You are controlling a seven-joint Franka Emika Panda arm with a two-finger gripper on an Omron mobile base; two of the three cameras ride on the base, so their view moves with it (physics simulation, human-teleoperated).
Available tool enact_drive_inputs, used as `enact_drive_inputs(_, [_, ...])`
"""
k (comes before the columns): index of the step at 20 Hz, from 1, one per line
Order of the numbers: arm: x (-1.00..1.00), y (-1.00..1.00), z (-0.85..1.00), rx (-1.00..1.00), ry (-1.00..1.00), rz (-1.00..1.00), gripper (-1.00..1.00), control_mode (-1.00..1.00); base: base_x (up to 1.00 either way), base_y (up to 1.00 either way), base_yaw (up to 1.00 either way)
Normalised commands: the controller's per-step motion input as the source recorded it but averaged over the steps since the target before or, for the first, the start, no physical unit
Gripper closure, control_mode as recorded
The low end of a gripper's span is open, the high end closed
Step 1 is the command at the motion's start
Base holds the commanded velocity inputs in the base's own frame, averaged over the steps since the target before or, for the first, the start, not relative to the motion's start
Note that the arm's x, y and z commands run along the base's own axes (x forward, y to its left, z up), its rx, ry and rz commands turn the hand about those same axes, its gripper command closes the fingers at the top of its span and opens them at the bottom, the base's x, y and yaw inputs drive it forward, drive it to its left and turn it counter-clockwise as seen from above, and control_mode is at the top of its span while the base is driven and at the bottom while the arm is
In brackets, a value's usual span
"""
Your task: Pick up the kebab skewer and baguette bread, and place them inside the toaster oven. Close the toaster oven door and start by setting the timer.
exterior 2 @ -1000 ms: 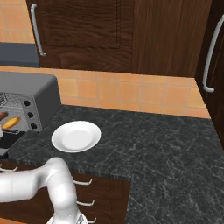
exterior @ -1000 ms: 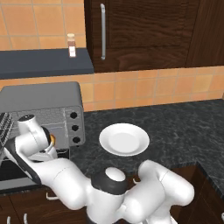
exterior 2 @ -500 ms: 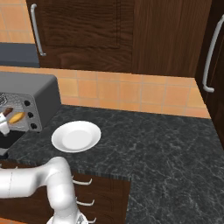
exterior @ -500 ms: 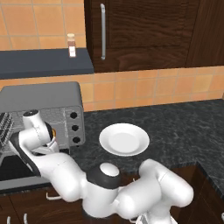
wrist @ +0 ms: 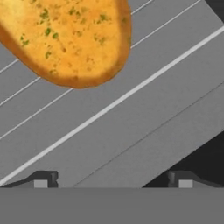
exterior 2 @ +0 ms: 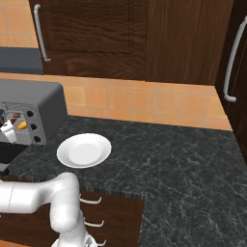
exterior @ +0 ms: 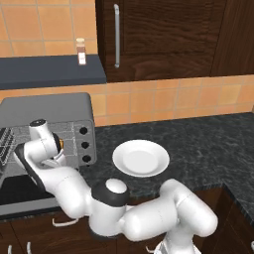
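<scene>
left base view: arm reached into the toaster oven (exterior: pixel 49 134), plate (exterior: pixel 141 158) bare | right base view: baguette bread (exterior 2: pixel 21 125) inside | hand view: gripper (wrist: pixel 113 178) released, spread wide, loaf on wire rack (wrist: pixel 131 94) | advice: withdraw straight, clear the rack, then lift the door.

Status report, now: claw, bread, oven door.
Claw open, empty, at the oven mouth. Bread lying on the rack, clear of the fingertips. Door down; plate bare.
</scene>
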Motion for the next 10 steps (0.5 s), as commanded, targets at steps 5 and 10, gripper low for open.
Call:
enact_drive_inputs(5, [-0.09,0.14,0.0,0.01,0.0,-0.02,-1.0,-1.0,0.0,0.0,0.0])
enact_drive_inputs(10, [-0.68,0.0,0.0,0.08,0.01,0.0,-1.0,-1.0,0.0,0.0,0.0])
